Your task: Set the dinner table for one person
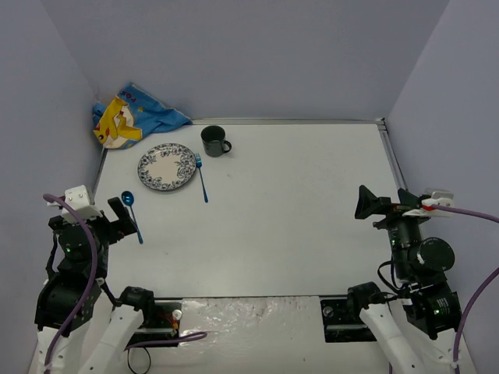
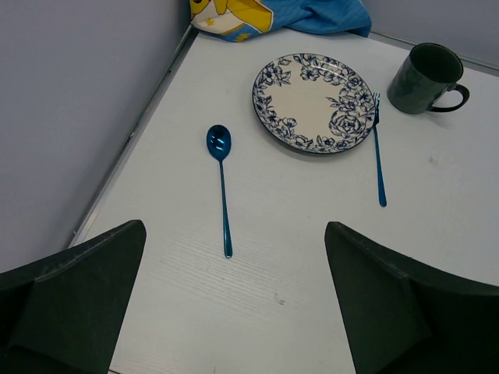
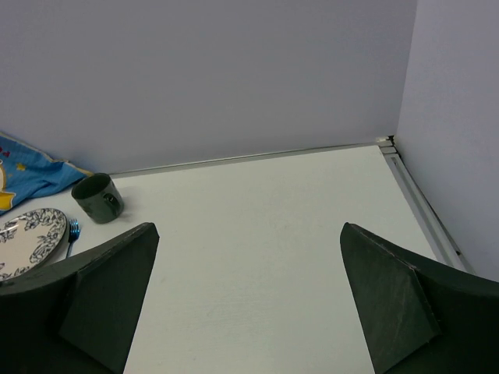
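Note:
The white dinner table (image 1: 304, 210) fills the view. A blue-flowered plate (image 1: 167, 166) lies at the far left, also in the left wrist view (image 2: 315, 101). A blue fork (image 1: 202, 179) lies just right of it (image 2: 378, 156). A dark green mug (image 1: 214, 141) stands behind the fork (image 2: 425, 78). A blue spoon (image 1: 131, 213) lies near the left edge (image 2: 221, 183). My left gripper (image 1: 117, 218) is open and empty, just near of the spoon (image 2: 234, 300). My right gripper (image 1: 382, 204) is open and empty at the right side (image 3: 248, 304).
A crumpled blue cartoon-printed cloth mat (image 1: 132, 114) lies in the far left corner, partly against the wall. Purple-grey walls close in the table on the left, back and right. A metal edging strip (image 1: 394, 160) runs along the table's right side.

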Controlling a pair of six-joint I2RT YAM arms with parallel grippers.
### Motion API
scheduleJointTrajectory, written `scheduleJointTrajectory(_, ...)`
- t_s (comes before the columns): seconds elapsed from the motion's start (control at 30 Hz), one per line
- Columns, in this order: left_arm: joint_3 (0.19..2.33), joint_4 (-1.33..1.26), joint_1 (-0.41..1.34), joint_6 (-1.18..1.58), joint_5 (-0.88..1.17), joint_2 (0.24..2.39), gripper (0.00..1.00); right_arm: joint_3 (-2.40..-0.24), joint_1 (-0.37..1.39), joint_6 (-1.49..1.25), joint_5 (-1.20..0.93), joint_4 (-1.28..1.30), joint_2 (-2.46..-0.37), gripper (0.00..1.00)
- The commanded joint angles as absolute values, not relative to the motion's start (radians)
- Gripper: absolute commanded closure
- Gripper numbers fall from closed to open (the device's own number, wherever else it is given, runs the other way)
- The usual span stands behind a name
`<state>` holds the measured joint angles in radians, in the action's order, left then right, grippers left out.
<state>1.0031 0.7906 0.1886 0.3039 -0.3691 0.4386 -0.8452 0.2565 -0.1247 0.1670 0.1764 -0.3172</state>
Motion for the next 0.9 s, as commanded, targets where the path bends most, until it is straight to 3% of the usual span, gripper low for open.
scheduleJointTrajectory(0.0,1.013,0.756,0.192,0.324,-0.331,0.479,0.03,-0.871,0.261,-0.14,0.12,0.09,-0.356,0.0)
scheduleJointTrajectory(0.33,1.049,0.64,0.188,0.44,-0.317,0.787,0.03,-0.869,0.261,-0.291,0.043,0.09,-0.513,0.0)
scheduleJointTrajectory(0.6,1.126,0.207,-0.021,0.604,-0.217,1.167,0.03,-0.833,0.262,-0.311,-0.049,0.08,-0.593,0.0)
scheduleJointTrajectory(0.73,1.19,0.071,-0.079,0.617,-0.331,1.351,0.03,-0.812,0.262,-0.324,-0.098,0.069,-0.601,0.0)
scheduleJointTrajectory(0.87,1.257,-0.062,-0.14,0.614,-0.32,1.502,0.03,-0.774,0.262,-0.319,-0.144,0.039,-0.585,0.0)
